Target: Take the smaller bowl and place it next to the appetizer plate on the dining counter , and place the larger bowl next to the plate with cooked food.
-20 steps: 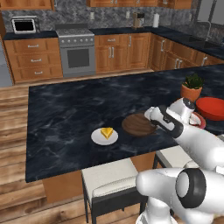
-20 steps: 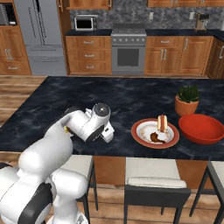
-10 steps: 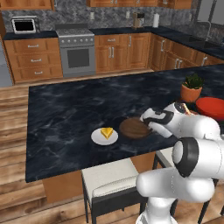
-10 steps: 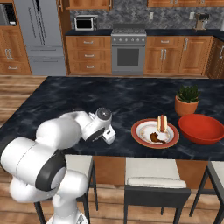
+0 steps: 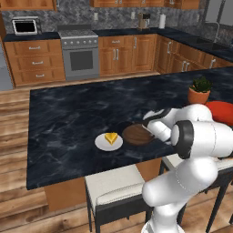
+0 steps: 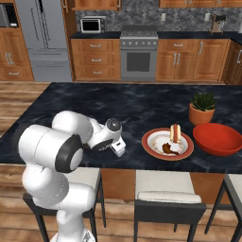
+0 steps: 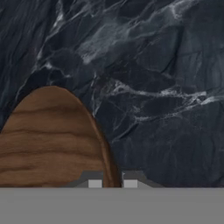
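Hand view: brown bowl straddled at the rim, one slip from trouble

The pincer (image 7: 112, 183) is open around the rim of the smaller bowl (image 5: 136, 134), which sits on the table (image 5: 68, 118) just beside the appetizer plate (image 5: 108, 142). The risk as I read it: a thin rim grip could let the bowl tilt or skid, and a nudge leftward would bump the plate and its yellow wedge. The larger bowl (image 6: 218, 138) waits by the plate with cooked food (image 6: 167, 143).

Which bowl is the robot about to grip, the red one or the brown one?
The shallow dark brown wooden bowl, beside the small white plate with the yellow wedge. The gripper is open around its rim. The glossy red bowl sits apart, untouched.
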Motion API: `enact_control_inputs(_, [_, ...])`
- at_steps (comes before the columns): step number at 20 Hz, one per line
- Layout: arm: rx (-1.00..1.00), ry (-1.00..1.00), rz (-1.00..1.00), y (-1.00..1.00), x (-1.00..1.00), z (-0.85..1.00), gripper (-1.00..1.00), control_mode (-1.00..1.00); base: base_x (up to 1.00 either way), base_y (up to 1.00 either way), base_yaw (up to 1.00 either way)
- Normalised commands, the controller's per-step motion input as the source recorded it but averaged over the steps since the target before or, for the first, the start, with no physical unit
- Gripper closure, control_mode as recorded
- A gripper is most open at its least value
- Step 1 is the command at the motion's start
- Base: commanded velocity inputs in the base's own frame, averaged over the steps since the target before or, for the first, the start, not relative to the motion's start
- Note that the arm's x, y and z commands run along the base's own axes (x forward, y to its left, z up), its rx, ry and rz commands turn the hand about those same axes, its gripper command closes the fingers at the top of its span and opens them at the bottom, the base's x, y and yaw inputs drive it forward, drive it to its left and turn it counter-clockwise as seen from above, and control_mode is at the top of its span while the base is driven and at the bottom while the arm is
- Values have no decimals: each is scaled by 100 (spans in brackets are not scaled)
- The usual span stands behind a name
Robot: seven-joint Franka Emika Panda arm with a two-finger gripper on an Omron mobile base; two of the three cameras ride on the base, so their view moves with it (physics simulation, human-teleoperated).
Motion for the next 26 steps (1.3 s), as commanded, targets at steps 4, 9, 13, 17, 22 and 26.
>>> enact_control_inputs(4, [0,0,-2,0,38,-26,100,-100,0,0,0])
enact_control_inputs(9, [0,0,0,0,36,-22,-100,-100,0,0,0])
enact_control_inputs(13, [0,0,0,-18,1,15,-100,-100,0,0,0])
enact_control_inputs(17, [0,0,0,-65,-26,94,-100,-100,0,0,0])
enact_control_inputs(22, [-12,-1,1,-41,-54,100,-100,-100,0,0,0])
enact_control_inputs(26, [-27,-11,12,-2,-84,100,-100,-100,0,0,0])
